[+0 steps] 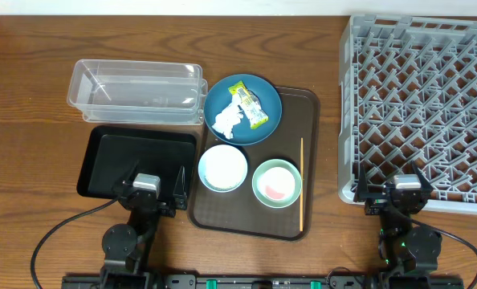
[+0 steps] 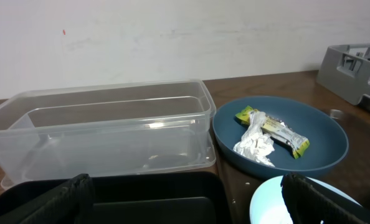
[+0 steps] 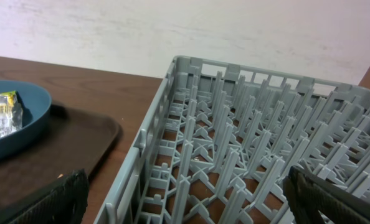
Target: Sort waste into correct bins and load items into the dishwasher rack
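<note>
The dark blue dish [image 1: 222, 95] on the brown tray holds the yellow-green wrapper [image 1: 249, 104] and the white tissue [image 1: 229, 122]; they also show in the left wrist view [image 2: 278, 130], [image 2: 253, 148]. A pale blue bowl [image 1: 202, 168] with white inside and a mint bowl [image 1: 257, 178] sit in front of the dish. The wooden stick [image 1: 302, 189] lies at the tray's right. My left gripper [image 1: 148, 186] is open and empty over the black tray's [image 1: 134, 156] near edge. My right gripper [image 1: 403, 189] is open and empty at the grey rack's [image 1: 423, 96] near left corner.
The clear tub [image 1: 134, 88] stands behind the black tray and looks empty. The brown serving tray [image 1: 299, 108] lies between the bins and the rack. A few white specks [image 2: 247, 183] lie on it near the pale blue bowl [image 2: 269, 202].
</note>
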